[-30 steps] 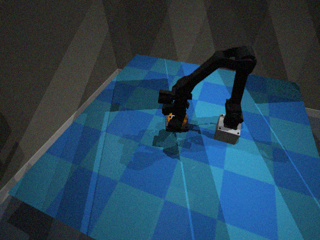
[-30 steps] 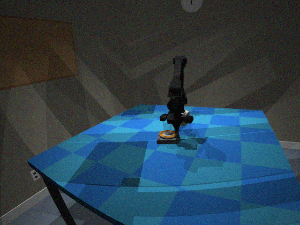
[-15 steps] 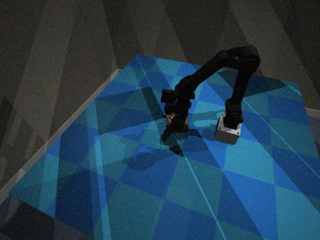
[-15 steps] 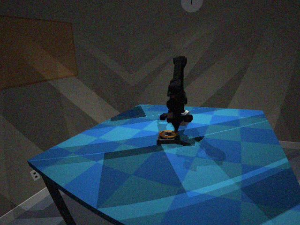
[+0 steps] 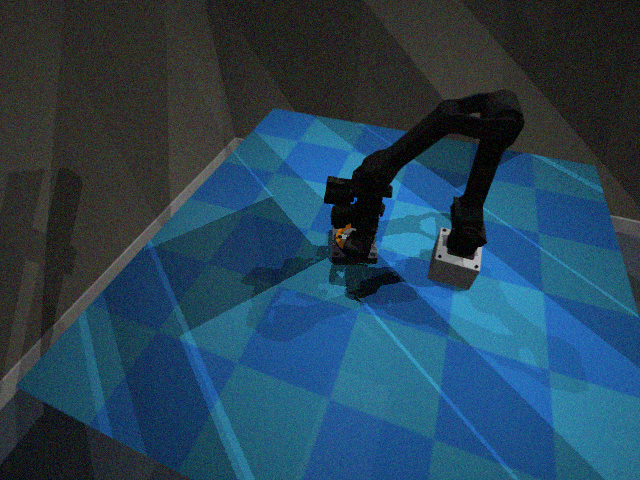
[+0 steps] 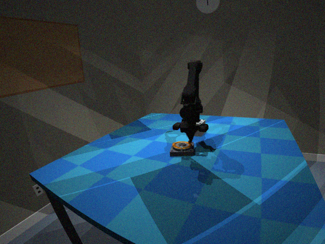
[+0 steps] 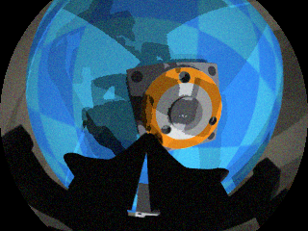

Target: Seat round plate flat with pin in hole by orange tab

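Observation:
The round plate [image 5: 339, 238] [image 6: 174, 146] [image 7: 217, 98] has an orange rim, a grey middle and several dark holes. It sits around the grey post [image 7: 184, 114] on the dark square base [image 5: 338, 259] [image 6: 182, 153] [image 7: 149, 73]. My gripper [image 6: 189, 142] [image 7: 147, 136] is shut and empty. Its tips are at the plate's rim, on the lower left side in the wrist view and the right side in the exterior view, where they look to be touching it or just beside it. The tips cover part of the rim there. The tab and the pin cannot be made out, nor how level the plate lies.
The arm's own light-grey mount [image 5: 450, 275] [image 6: 200, 122] stands on the blue checkered table [image 5: 382, 372] [image 6: 104, 157], to the right of the base in the top view and behind it in the exterior view. Dark shadows of the arm fall around the base.

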